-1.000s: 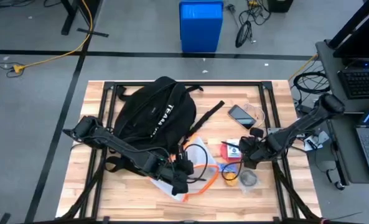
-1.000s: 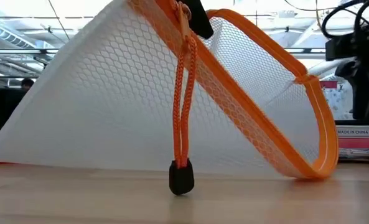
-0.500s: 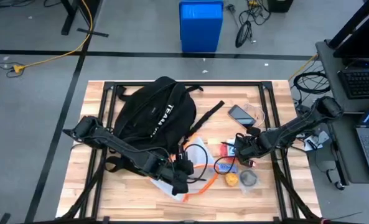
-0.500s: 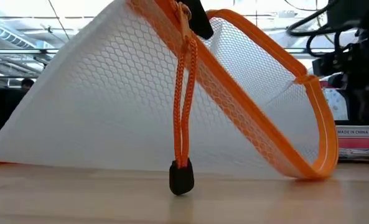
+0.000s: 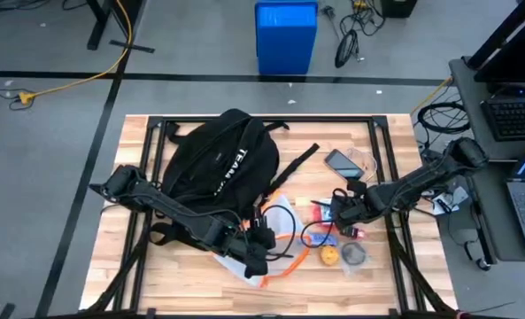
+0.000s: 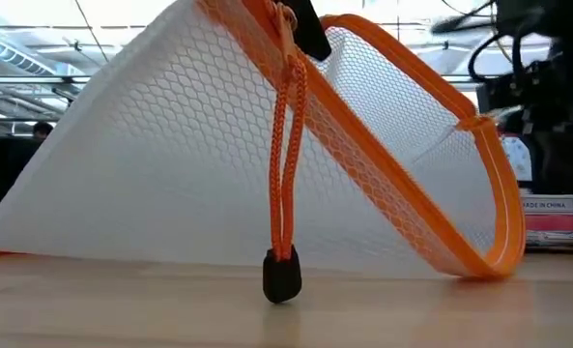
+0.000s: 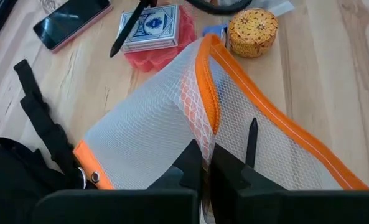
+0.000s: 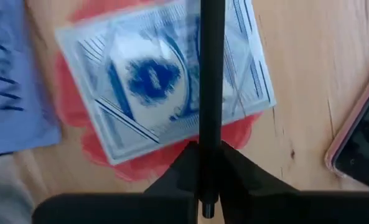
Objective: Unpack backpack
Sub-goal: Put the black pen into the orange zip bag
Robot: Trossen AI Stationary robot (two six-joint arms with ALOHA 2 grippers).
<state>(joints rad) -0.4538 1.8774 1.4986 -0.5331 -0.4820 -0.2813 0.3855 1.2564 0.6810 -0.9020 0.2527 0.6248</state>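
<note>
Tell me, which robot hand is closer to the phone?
The right. The right gripper hangs beside the phone, over the card box. The left gripper is farther off, clamped on the mesh pouch by the backpack.

One backpack point(image 5: 218, 164), one orange-trimmed mesh pouch point(image 7: 190, 137), one phone point(image 5: 343, 164), one box of playing cards point(image 7: 152, 25), one round yellow tin point(image 7: 252, 30), two arms.
</note>
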